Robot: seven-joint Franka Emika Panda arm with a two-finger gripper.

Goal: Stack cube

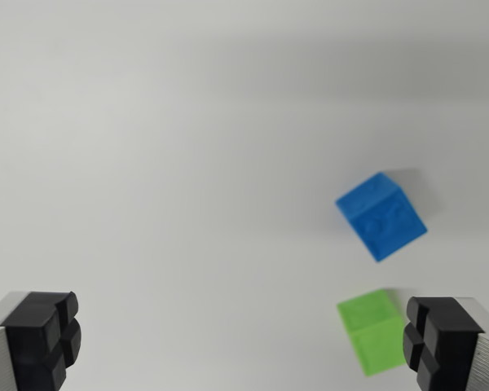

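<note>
1. Gripper: released, jaws spread wide, nothing between them.
2. Blue cube: at 2 o'clock.
3. Green cube: at 4 o'clock, beside the right finger.
4. Risk: uncentred descent may knock the green cube.

Gripper spread wide, empty, above white table. Blue cube at wrist view's right; green cube below it, just beside right finger.

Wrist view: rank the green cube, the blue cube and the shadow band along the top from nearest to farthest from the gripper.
1. Green cube, low on the wrist view's right, beside the right finger of the gripper.
2. Blue cube, higher on the right.
3. Shadow band, across the top.
</note>
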